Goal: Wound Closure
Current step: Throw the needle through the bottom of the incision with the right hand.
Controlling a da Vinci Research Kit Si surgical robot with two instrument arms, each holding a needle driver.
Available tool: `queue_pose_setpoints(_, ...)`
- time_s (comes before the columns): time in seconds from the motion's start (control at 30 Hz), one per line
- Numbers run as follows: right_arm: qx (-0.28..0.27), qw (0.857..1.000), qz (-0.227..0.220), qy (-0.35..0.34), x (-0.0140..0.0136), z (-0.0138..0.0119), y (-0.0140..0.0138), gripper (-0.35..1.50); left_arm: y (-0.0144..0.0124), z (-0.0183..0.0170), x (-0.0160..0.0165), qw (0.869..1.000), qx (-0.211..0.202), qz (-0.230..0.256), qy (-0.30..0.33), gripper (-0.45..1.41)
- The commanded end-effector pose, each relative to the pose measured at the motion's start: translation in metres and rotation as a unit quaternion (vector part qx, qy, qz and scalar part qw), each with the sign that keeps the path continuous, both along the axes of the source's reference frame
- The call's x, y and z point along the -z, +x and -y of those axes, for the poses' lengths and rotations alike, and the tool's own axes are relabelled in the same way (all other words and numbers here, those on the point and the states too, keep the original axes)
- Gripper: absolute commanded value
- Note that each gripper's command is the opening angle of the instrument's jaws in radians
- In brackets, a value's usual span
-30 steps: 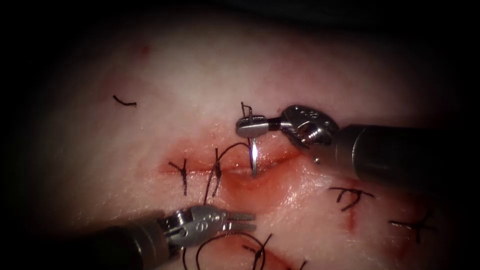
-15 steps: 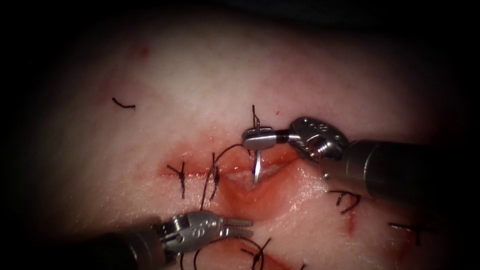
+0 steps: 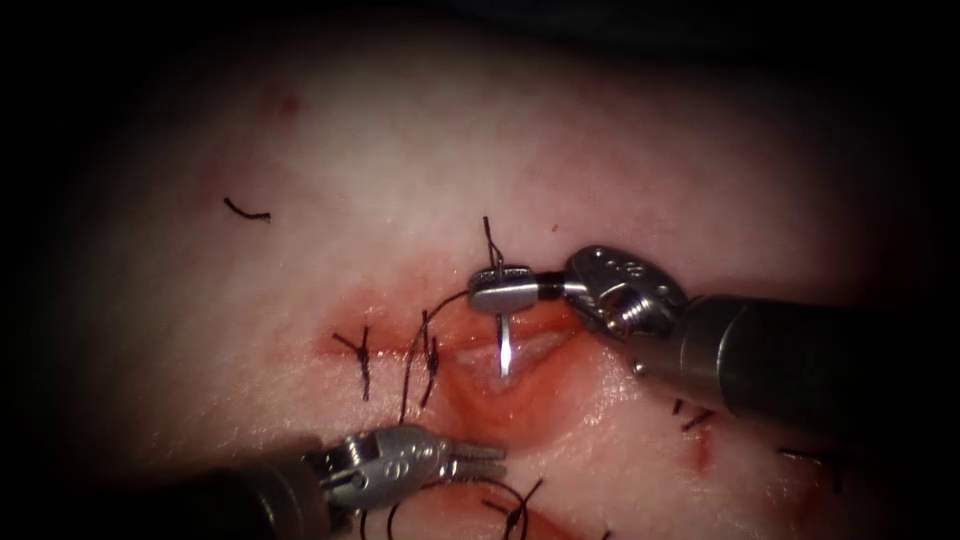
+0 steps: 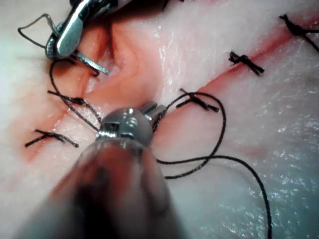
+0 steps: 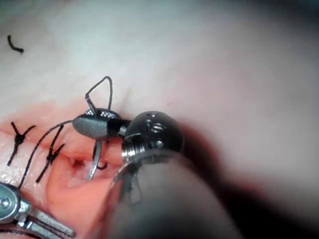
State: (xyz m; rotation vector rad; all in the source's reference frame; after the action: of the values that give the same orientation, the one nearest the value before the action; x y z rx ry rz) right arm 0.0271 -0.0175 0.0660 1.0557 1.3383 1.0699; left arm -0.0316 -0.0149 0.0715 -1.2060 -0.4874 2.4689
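Scanning from the left of the cut (image 3: 470,350), I see a short loose thread scrap (image 3: 247,211) lying on the pale tissue (image 3: 620,160), well away from the wound. Nearer the cut, a finished stitch (image 3: 362,350) crosses its left end, and just beside it a second knot (image 3: 430,352) sits with dark thread (image 3: 415,365) running past it down toward my left tool (image 3: 480,462).

That left tool lies below the cut, its two jaws slightly parted and grasping nothing; in the left wrist view its tip (image 4: 152,110) rests against the tissue edge with thread looping past it, not pinched. A further loop of thread lies on the tissue just beneath it.

Over the open middle of the cut, where red fluid (image 3: 500,395) lines the gaping edges, the curved needle (image 3: 504,345) hangs point-down. Its tip reaches into the gap of the wound, and I can't tell whether it has bitten into tissue. My right tool (image 3: 505,290) sits just above the cut, clenched on the needle near its thread end, with a small bow of thread standing up above the jaws; the right wrist view shows the same clamp (image 5: 94,124) and the needle (image 5: 93,162) curving down from it.

Right of the cut, older stitches (image 3: 695,415) peek out below the right shaft.
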Motion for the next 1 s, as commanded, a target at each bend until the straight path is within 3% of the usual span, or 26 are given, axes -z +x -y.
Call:
queue_pose_setpoints(0.03,0.002,1.000,-0.002,0.004,-0.0006,0.0003,0.0011,-0.35,-0.0006,-0.0002,-0.0006,1.000,0.000,0.001,-0.001,-0.15)
queue_pose_setpoints(0.37,0.016,0.999,-0.002,0.043,-0.0002,0.0028,0.0012,-0.35,-0.0005,-0.0004,-0.0005,1.000,0.000,0.001,0.000,-0.15)
queue_pose_setpoints(1.0,0.002,0.998,0.030,0.049,0.0012,0.0040,0.0000,-0.35,-0.0002,-0.0009,-0.0002,1.000,-0.003,0.004,0.003,-0.18)
